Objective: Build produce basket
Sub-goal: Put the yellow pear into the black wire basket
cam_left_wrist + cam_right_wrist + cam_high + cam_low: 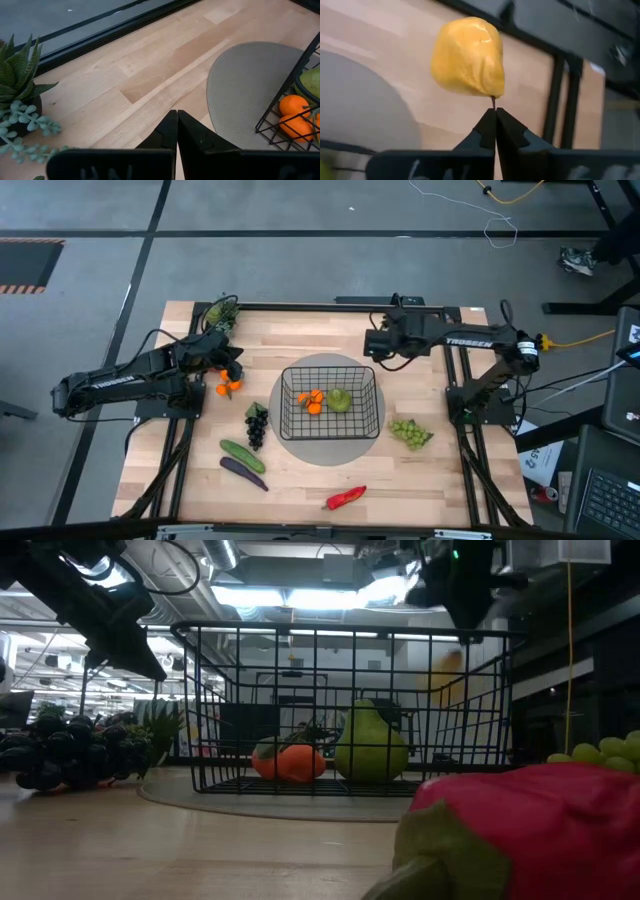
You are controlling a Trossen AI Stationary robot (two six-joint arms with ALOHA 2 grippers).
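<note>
The black wire basket [330, 402] stands on a round grey mat [300, 442] and holds oranges [313, 401] and a green pear [340, 400]. My right gripper [495, 111] hovers behind the basket's far side, shut on a yellow pear [468, 56]; in the low view the yellow pear shows through the wires. My left gripper [177, 116] is shut and empty, above the table left of the basket, near three oranges [228, 387]. Dark grapes [257, 425], cucumber [242, 455], eggplant [243, 473], red pepper [346, 497] and green grapes [410, 432] lie on the table. My right gripper pinches the thin dark stem [493, 102] at the yellow pear's end between its two fingertips. The fingers come from above. The yellow pear hangs beyond the fingertips, lifted clear of the table.
A small potted plant [220, 312] stands at the table's far left corner, close to my left arm; the left wrist view shows the plant [17, 100] too. Bare wood lies between the plant and the mat. The red pepper [520, 830] fills the low view's near right.
</note>
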